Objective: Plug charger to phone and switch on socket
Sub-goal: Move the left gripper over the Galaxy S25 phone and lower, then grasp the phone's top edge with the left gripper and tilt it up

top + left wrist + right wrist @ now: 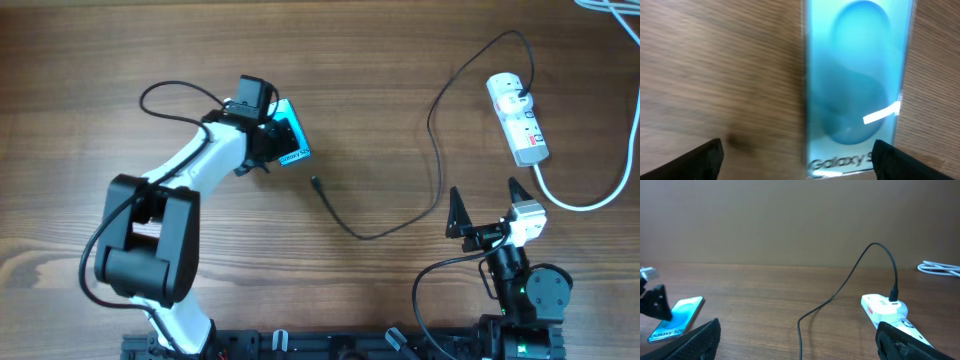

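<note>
L gripper point(800, 161) jaws wide, empty, over phone point(292, 141) on table point(400, 60). Near, robot-side & right of phone: charger plug tip point(316, 182), cable point(436, 150) trailing right twd socket point(518, 118). L gripper nearer than R gripper point(488, 205), also wide.

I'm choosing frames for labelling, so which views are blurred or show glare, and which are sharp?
Left wrist: motion-blurred, wood grain smeared, a bright glare streak on the phone screen. Overhead: sharp and evenly lit, the charger cable crisp. Right wrist: mostly in focus, the socket clear.
</note>
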Tool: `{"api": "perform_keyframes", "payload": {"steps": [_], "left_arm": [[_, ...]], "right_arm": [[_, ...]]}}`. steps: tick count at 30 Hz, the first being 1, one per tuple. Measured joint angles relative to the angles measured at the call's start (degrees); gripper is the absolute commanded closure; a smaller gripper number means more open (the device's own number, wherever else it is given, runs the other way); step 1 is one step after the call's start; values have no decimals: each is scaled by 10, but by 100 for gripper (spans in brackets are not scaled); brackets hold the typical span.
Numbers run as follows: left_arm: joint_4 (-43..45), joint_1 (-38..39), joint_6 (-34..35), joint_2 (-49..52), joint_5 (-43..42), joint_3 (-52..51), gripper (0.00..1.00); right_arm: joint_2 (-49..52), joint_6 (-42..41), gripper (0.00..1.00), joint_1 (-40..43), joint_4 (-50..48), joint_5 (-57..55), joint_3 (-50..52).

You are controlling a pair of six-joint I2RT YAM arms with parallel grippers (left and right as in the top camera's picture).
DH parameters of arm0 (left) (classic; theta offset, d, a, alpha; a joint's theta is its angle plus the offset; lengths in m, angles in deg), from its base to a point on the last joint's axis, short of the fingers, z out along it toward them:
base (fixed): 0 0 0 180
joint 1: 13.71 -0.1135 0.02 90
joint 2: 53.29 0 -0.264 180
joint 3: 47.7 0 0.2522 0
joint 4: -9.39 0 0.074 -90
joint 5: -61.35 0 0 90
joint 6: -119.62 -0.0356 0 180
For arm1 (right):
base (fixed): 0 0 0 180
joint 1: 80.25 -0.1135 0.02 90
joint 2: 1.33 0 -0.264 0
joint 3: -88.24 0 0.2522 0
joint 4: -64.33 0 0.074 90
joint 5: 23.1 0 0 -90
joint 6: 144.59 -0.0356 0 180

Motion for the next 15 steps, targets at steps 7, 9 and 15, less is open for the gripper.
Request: {"api": "perform_keyframes", "payload": {"steps": [7,9,15], "left_arm": [[54,36,0,16,18,0,0],[55,47,0,20,37,0,0],[49,59,-1,25,56,6,1]], "right_arm": [[0,0,0,0,0,0,0],[0,0,0,0,0,0,0],[0,0,0,0,0,0,0]]}}
